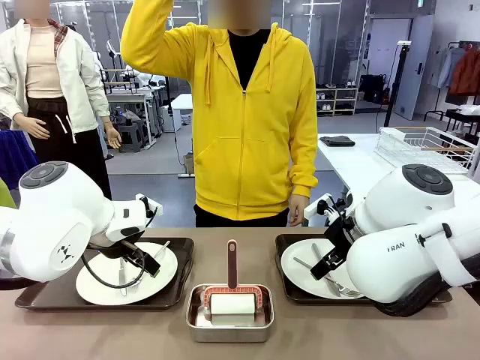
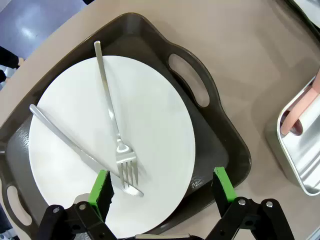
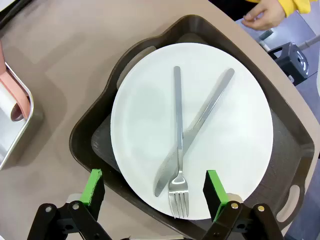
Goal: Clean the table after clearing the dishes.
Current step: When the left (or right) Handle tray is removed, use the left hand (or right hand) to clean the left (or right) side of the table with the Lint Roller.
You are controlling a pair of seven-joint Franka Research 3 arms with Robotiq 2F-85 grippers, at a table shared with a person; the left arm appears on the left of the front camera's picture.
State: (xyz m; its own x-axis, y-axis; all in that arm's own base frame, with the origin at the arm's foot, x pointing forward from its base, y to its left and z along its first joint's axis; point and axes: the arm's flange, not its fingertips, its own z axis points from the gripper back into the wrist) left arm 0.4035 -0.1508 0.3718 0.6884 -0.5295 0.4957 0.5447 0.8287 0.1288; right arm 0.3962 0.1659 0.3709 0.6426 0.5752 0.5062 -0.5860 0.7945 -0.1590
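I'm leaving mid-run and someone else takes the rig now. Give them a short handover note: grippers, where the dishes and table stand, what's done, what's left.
Left gripper: open, empty, hovering over the left plate on the left tray.
Right gripper: open, empty, over the right plate on the right tray.
Each plate carries a fork and knife; a roller lies in the steel pan midway along the table.
Done: nothing cleared. Left: remove both trays, then clean the table.

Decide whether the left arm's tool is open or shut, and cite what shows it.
Open. On the left tool, the green pads stand wide apart over the white plate, clamping nothing.
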